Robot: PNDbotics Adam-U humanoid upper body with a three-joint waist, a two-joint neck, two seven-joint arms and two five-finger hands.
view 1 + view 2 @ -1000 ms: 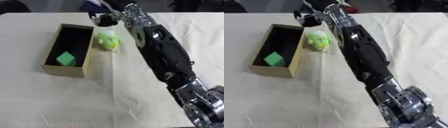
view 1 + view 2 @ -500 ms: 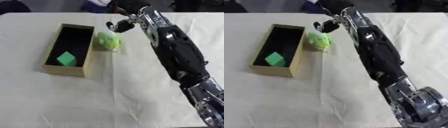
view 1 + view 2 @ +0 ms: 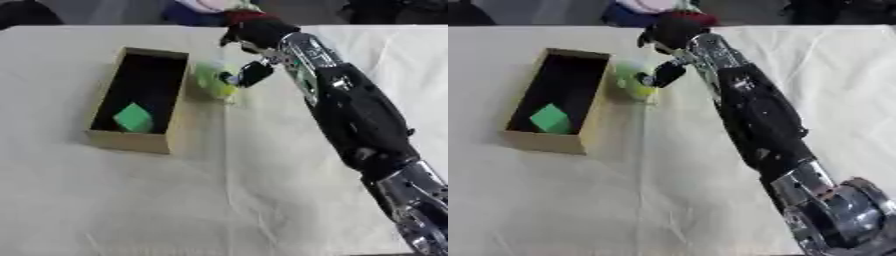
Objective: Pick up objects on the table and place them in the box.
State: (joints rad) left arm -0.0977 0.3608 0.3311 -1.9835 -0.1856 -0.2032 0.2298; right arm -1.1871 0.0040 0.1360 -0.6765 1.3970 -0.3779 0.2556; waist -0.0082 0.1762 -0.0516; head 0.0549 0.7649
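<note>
1. One arm, the right, is seen reaching from the lower right across the worktop (image 3: 131, 200), which is covered with a pale cloth.
2. The right hand (image 3: 249, 75) is held at the right side of a light green object (image 3: 210, 80), its dark fingers curled towards it; whether the object is actually grasped cannot be told, since the picture is blurred there.
3. The light green object is found just beside the right long wall of the box (image 3: 179, 107), outside it, on or just above the cloth.
4. The box, an open cardboard one with a dark inside, is set lengthwise left of centre.
5. A green block (image 3: 133, 117) is seen lying inside the box, near its nearer end.
6. The left hand is shown in neither view.
7. Coloured things are visible at the far edge of the worktop, too blurred to be made out.
</note>
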